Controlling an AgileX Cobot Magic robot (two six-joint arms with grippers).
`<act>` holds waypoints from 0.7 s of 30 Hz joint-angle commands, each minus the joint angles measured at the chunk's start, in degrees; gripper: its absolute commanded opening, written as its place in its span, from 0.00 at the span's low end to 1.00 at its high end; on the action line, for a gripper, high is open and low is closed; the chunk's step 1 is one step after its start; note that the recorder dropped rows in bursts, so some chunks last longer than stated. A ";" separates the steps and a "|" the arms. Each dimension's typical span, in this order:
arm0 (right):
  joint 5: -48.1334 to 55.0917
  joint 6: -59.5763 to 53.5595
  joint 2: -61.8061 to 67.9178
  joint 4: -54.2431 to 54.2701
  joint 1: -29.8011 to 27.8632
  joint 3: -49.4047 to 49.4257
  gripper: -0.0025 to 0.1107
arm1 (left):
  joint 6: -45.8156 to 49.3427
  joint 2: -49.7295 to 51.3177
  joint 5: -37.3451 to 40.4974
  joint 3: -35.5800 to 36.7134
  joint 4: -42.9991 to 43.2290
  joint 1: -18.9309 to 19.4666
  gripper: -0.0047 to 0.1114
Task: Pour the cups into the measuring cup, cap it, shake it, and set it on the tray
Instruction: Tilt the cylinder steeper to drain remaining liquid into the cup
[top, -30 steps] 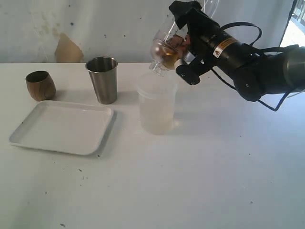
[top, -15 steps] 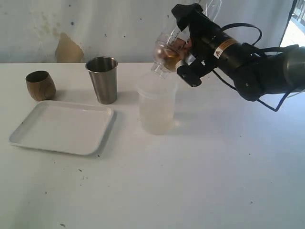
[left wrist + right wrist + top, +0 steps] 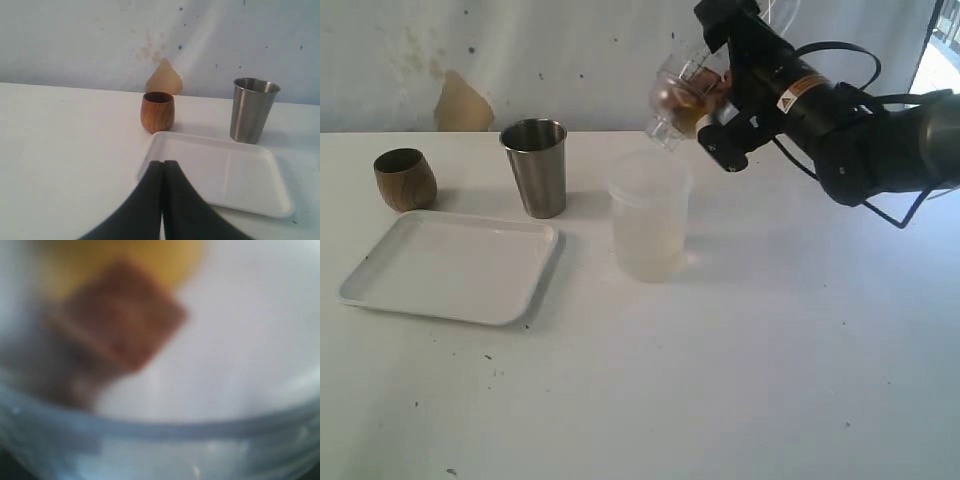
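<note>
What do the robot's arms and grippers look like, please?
The right arm is made of rounded dark grey links, ending in a blocky black right gripper. A yellow-and-white warning label sits on its wrist, and a thin black cable loops above. The left gripper has two smooth black, tapering fingers.

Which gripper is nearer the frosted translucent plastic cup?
Right. The right gripper, holding the clear plastic measuring cup, hangs above the frosted cup; the left gripper is by the white tray.
</note>
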 commanded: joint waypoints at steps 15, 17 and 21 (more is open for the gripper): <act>-2.08 -1.09 -0.98 0.20 -0.57 -0.67 0.02 | -0.20 -0.27 -0.61 0.25 0.03 -0.10 0.04; -0.55 -1.09 -0.98 -1.25 -0.57 -0.57 0.02 | -0.20 -0.27 -0.61 0.25 0.03 -0.10 0.04; -2.01 -1.09 -0.98 -1.10 -0.57 -0.57 0.02 | -0.20 -0.27 -0.61 0.25 0.03 -0.10 0.04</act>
